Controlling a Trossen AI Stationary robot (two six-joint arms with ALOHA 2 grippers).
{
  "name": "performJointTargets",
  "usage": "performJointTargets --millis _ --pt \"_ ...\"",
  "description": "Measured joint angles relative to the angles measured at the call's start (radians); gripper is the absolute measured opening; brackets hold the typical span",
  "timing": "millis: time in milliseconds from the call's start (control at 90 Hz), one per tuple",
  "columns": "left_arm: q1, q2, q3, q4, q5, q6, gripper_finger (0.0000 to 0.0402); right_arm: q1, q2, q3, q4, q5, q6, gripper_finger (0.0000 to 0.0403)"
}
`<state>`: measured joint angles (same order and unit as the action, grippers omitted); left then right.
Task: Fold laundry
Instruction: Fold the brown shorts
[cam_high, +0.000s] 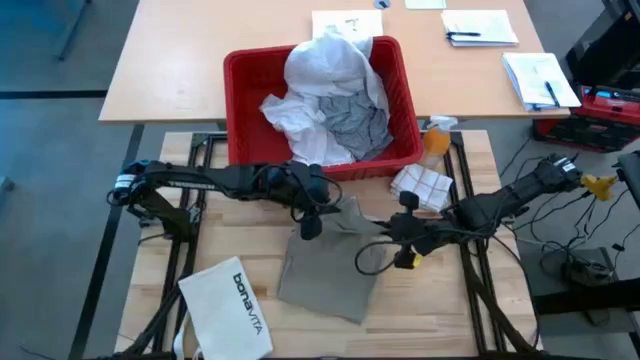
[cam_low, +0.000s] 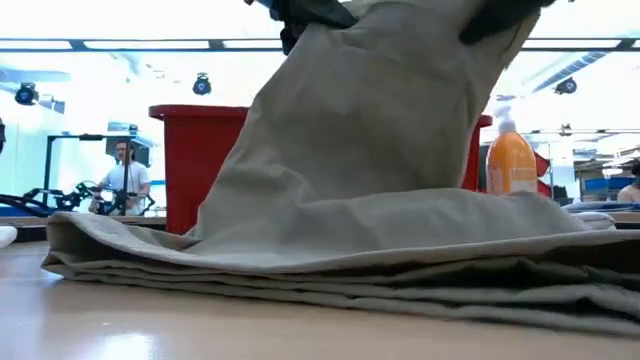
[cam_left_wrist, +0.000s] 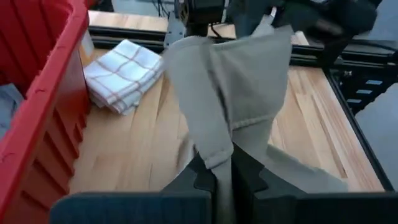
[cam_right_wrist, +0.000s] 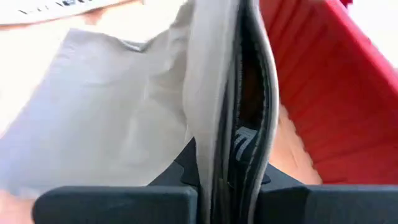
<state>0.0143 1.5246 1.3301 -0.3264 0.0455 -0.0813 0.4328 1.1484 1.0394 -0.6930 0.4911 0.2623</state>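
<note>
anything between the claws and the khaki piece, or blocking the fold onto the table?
Nothing visible. Both claws already grip the khaki-tan cloth garment: left claw and right claw are each shut on a lifted edge. The folded checked white towel and red plastic basket sit beyond it, apart from the fold area.

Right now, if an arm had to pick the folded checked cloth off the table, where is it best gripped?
A judgement: the checked cloth lies flat beside the red basket. Come from above, pinching the stacked edge facing away from the basket, where table is bare.
</note>
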Motion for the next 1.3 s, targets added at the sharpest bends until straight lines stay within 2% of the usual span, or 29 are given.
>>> performJointTargets --millis 178,344,600,744,1011,1122,1300 --pt "-0.001 -0.077 -0.103 0.066 0.007 0.001 0.0000 -0.007 0.006 0.104 -0.050 -0.093 -0.001 0.0022" --pt "0.000 -0.134 -0.194 0.160 0.006 -0.014 0.0000 -0.014 0.056 0.155 -0.057 -0.119 -0.001 0.0021" --pt "0.002 -0.135 -0.227 0.160 -0.004 0.013 0.0000 -0.072 0.120 0.199 -0.098 -0.141 -0.013 0.0021" --pt "0.014 -0.121 -0.228 0.166 -0.024 0.076 0.0000 -0.108 0.135 0.209 -0.097 -0.140 -0.079 0.0021" --pt "0.022 -0.144 -0.228 0.194 -0.169 0.273 0.0000 -0.124 0.137 0.216 -0.117 -0.038 -0.116 0.0021" --pt "0.038 -0.145 -0.228 0.198 -0.180 0.312 0.0000 -0.141 0.137 0.216 -0.158 0.029 -0.102 0.0022" --pt "0.066 -0.140 -0.228 0.221 -0.185 0.344 0.0000 -0.193 0.135 0.216 -0.182 0.031 -0.155 0.0021"
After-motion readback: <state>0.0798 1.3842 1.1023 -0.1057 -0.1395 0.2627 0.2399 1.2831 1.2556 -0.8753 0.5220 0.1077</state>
